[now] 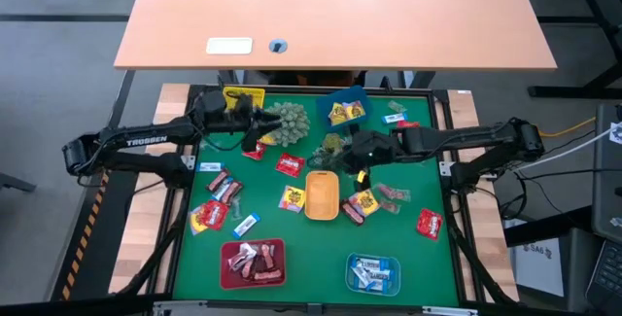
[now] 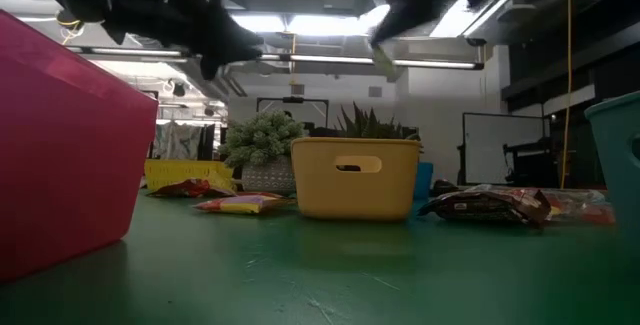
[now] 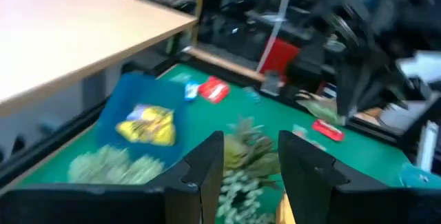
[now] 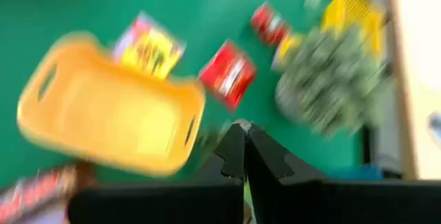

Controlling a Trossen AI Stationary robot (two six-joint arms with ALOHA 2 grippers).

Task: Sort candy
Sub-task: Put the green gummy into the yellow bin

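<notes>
Candy lies scattered on the green mat: red sweets (image 1: 290,164), yellow ones (image 1: 293,198), brown-pink ones (image 1: 224,188). My right gripper (image 1: 361,165) hangs above the mat between the yellow tray (image 1: 322,195) and a spiky plant ball (image 1: 335,145), shut on a pale green candy (image 2: 383,59). In its wrist view the fingertips (image 4: 242,136) are closed together. My left gripper (image 1: 259,129) hovers open beside the other spiky plant ball (image 1: 288,122), its fingers (image 3: 207,169) apart with nothing between them. My right gripper pinches the pale green candy's upper end (image 2: 380,47) between its fingertips, coming from above. The candy hangs below the fingers, lifted well clear of the mat. In the wrist view the fingers themselves hide the place of contact.
A red tray (image 1: 253,263) with brown-pink sweets and a blue tray (image 1: 373,273) with blue-white ones stand at the near edge. Another blue tray (image 1: 343,110) with yellow sweets and a yellow tray (image 1: 243,96) stand at the far edge. A wooden desk (image 1: 330,15) lies beyond the mat.
</notes>
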